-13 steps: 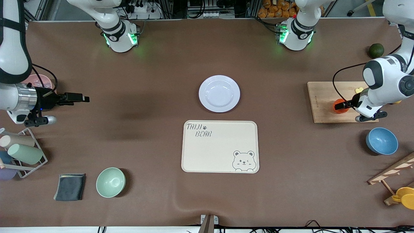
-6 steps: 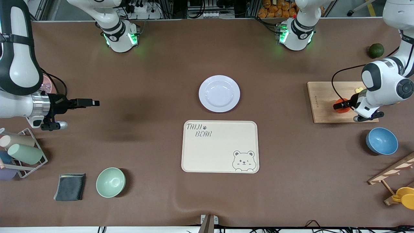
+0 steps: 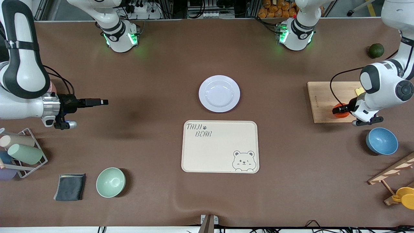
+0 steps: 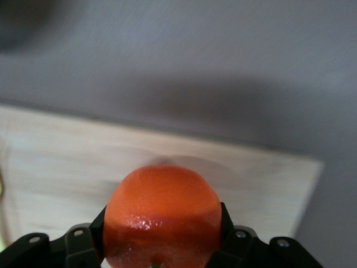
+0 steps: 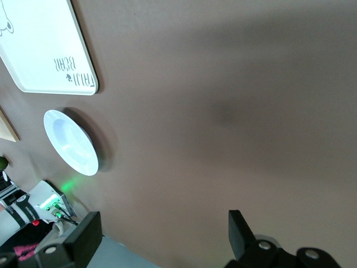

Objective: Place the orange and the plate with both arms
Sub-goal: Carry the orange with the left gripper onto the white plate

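The brown surface (image 3: 155, 74) carries, near its middle, the cream bear-printed tray (image 3: 220, 147), bare, with the plate (image 3: 219, 93) lying flat just beside the tray's edge that faces the robots' bases, farther from the front camera and not touching it; toward the left arm's end lies a wooden board (image 3: 323, 102), and it is there that the work is in hand; the left claw (image 3: 339, 110) is pinching the orange (image 3: 340, 108), its black fingers (image 4: 83, 243) pressed against both flanks of the fruit in the left wrist view, the fruit at or just over the board's edge nearer the front camera; whether it has cleared the wood I cannot tell; the right claw (image 3: 97, 102) hangs over bare surface toward the right arm's end, well apart from the plate, its fingers (image 5: 83, 237) spread wide in the right wrist view, holding nothing, with the plate small in that view; I judge the step to be the pick-up of the orange, with the plate untouched; the next move calls for the left arm to carry the fruit toward the middle without loosening, since a round fruit can roll from a slack pinch, while the right arm needs to reach the plate and take its shallow rim, which offers little to bite on.
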Available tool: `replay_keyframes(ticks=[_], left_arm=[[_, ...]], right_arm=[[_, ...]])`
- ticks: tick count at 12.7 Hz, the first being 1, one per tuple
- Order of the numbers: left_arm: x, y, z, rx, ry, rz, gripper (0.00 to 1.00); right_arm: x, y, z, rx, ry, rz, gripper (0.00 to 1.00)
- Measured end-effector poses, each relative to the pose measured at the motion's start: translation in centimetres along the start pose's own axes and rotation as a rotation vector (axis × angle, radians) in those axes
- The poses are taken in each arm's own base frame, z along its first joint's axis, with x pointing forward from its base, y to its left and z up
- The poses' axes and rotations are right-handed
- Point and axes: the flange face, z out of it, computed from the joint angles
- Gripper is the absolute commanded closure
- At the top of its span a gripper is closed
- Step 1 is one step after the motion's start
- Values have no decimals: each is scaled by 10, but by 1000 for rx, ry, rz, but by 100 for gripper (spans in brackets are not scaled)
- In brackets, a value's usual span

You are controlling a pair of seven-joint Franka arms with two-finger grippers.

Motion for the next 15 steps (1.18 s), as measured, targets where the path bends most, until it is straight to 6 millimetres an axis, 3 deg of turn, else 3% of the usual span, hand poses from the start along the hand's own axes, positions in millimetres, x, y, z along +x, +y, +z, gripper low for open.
replay_keyframes(ticks=[2,4,7,10,12,15], left_arm=[[4,42,-25,-49,29,-7,100],[5,97,-50,-66,53,-29,100],[-3,176,-71,-91,64,-101,100],[-29,264,-82,-118,44,-195,100],[-58,324,-88,-135,30,-252,100],[-98,386,-84,-129,6,-311,100]], right_arm=[[2,-9,15,32,-17,-2,0],[5,-11,28,68,-32,10,0],[5,-9,44,114,-53,33,0],[4,-8,58,183,-64,59,0],[6,-9,68,234,-71,75,0],[15,4,100,324,-89,38,0]])
